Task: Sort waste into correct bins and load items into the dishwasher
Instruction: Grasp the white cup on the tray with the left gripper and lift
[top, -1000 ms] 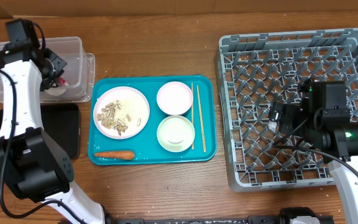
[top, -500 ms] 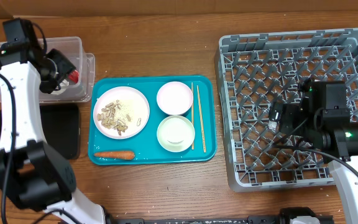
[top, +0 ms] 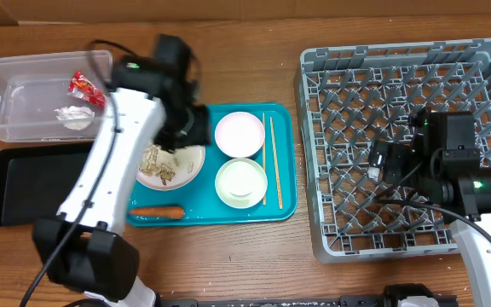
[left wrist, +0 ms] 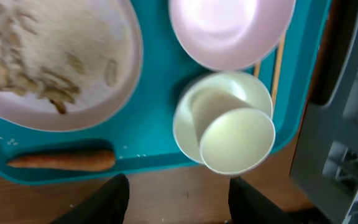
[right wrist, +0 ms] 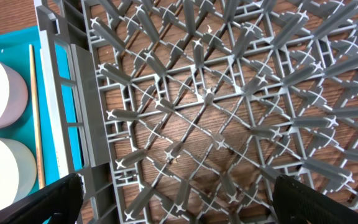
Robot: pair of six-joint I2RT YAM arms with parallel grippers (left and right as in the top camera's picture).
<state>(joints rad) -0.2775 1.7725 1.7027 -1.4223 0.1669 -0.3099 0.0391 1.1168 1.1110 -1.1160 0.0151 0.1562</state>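
Note:
My left gripper (left wrist: 179, 200) is open and empty, hovering over the teal tray. In the overhead view it (top: 183, 128) is above the white plate (top: 170, 168) of nut scraps and rice. A white bowl (top: 239, 134) sits behind a second bowl holding the small cup (left wrist: 236, 140). Chopsticks (top: 267, 158) lie right of the bowls. The carrot (top: 156, 211) lies at the tray's front. The red wrapper (top: 84, 86) and paper wad (top: 75, 115) lie in the clear tub (top: 7, 77). My right gripper (right wrist: 179, 208) is open over the grey dish rack (top: 416, 60).
The teal serving tray (top: 284, 205) holds the dishes mid-table. The shallow black tray (top: 37, 183) lies in front of the clear tub at the left. The rack's left wall (right wrist: 61, 93) stands between my right gripper and the teal tray.
My left arm has swung from the clear tub to over the teal tray. The red wrapper it held now lies in the tub. The right arm has not moved.

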